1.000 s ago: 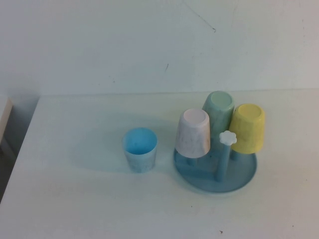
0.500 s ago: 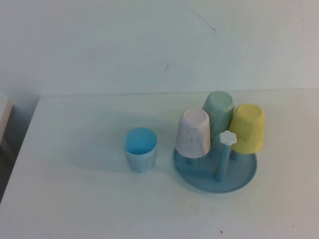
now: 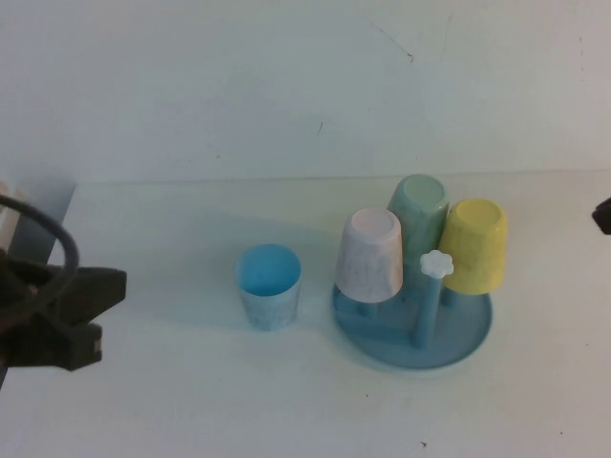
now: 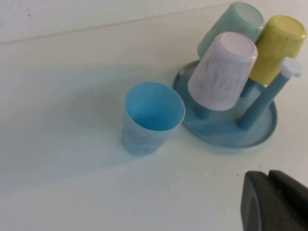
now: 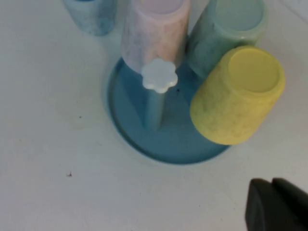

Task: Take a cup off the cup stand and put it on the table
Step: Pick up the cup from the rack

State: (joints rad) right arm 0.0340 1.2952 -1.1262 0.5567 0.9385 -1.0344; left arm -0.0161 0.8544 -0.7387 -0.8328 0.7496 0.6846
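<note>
Both arms now entering view: left gripper clenched, empty, well left of cup stand; right gripper clenched at edge. Yellow cup on peg, nearer right jaws; reach beginning.

This looks like a robot test bench in a lab rather than a home kitchen. A plain white table with a few dark specks stands against a bare white wall marked by faint scratches, with no kitchen fittings around it. The only things laid out are a tidy staged set: a blue cup stand with pegs and a white flower knob, carrying an upturned yellow cup, a pink cup and a green cup, with a light-blue cup upright beside it. Black robot hardware with a cable enters at the table's left edge.
</note>
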